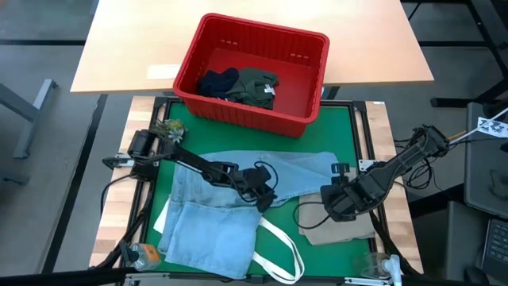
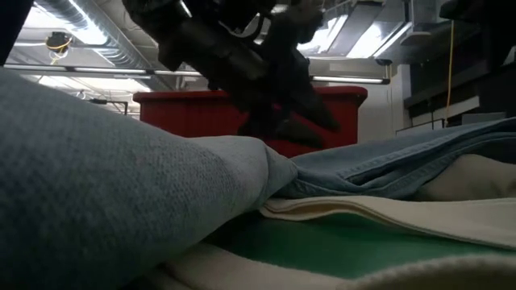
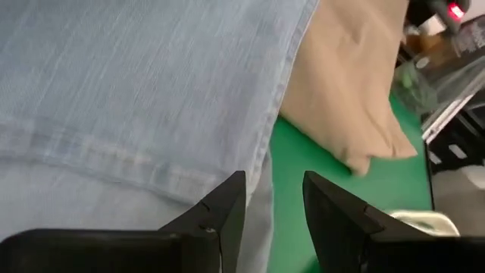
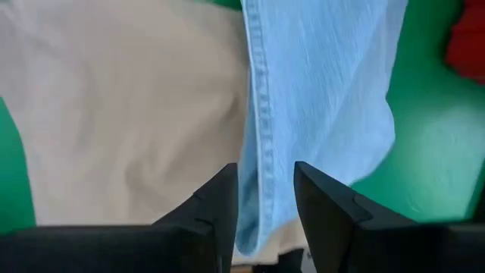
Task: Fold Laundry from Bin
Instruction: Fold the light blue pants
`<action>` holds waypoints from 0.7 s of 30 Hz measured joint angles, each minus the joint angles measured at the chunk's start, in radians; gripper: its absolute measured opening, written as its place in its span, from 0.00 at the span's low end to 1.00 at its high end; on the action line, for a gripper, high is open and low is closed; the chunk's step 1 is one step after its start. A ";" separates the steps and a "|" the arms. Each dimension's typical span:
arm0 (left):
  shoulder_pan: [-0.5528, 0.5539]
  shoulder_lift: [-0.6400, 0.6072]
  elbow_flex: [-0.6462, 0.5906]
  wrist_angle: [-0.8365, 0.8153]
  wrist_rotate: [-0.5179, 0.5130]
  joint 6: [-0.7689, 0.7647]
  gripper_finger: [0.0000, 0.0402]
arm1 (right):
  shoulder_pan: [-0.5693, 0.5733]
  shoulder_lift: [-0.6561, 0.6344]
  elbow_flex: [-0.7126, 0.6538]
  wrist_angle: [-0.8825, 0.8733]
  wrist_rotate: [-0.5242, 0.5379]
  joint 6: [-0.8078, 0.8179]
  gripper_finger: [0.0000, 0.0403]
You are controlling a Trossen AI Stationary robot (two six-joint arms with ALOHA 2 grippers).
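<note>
With both tools parted and empty, I hover my left tool (image 1: pixel 260 191) and right tool (image 1: pixel 335 200) over the jeans (image 1: pixel 238 199) to fold them.

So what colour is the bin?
The bin is red, clearest in the high view.

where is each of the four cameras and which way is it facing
High view: above the table, looking down at a slant; both arms show, with the jeans, beige cloth and red bin.
Low view: at table height, looking level across the jeans to the bin; one dark arm hangs in from above.
Left wrist view: on the left arm, looking past the left hand, open, onto the jeans' hem.
Right wrist view: on the right arm, looking past the right hand, open, at the jeans' edge.
Shared: both wrist views show jeans beside beige cloth on the green mat.
</note>
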 joint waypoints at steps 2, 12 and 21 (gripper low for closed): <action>-0.006 0.017 0.000 0.005 -0.012 0.041 0.32 | 0.000 0.000 0.000 0.014 0.000 -0.006 0.32; -0.038 0.083 0.001 0.112 -0.125 0.287 0.32 | 0.000 0.000 0.000 0.036 0.000 -0.008 0.32; -0.045 0.114 0.001 0.125 -0.131 0.358 0.32 | 0.000 0.000 0.000 0.049 0.000 -0.008 0.32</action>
